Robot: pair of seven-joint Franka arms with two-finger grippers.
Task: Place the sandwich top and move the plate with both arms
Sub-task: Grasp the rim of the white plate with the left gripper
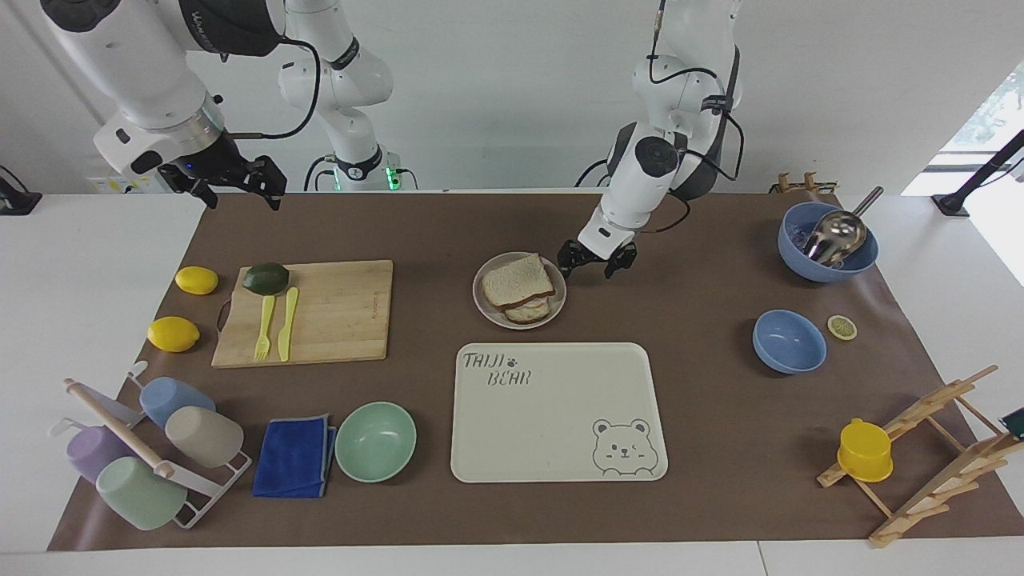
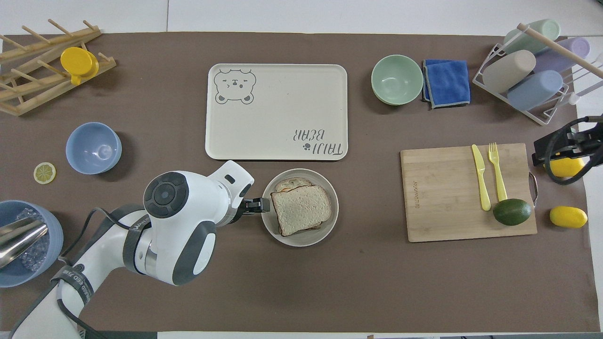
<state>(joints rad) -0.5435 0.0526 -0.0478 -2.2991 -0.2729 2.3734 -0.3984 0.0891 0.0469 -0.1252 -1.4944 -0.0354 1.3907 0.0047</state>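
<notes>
Facing view: left tool (image 1: 597, 265) sits low just beside the plate (image 1: 483, 305), at the rim on the left arm's side, fingers parted with a clear gap, holding nothing. From this tool the plate lies toward the right arm's end of the desk; rim looks about touching the fingertips, contact not certain. Overhead view agrees: left tool (image 2: 256, 205) at the plate (image 2: 301, 238) edge. Sandwich top (image 1: 517, 282) already rests on the egg toast (image 1: 528, 311), slightly skewed, so judging placement done and plate move pending. Right tool (image 1: 237, 182) is up over the desk edge well away from the plate, fingers also apart, empty; left arm clearly nearer. Plate round, shallow, beige, smooth thin rim, likely slippery. Bread soft, speckled crumb, darker crust. Tray (image 1: 560, 448) with bear drawing lies beside the plate, farther from the robots.
</notes>
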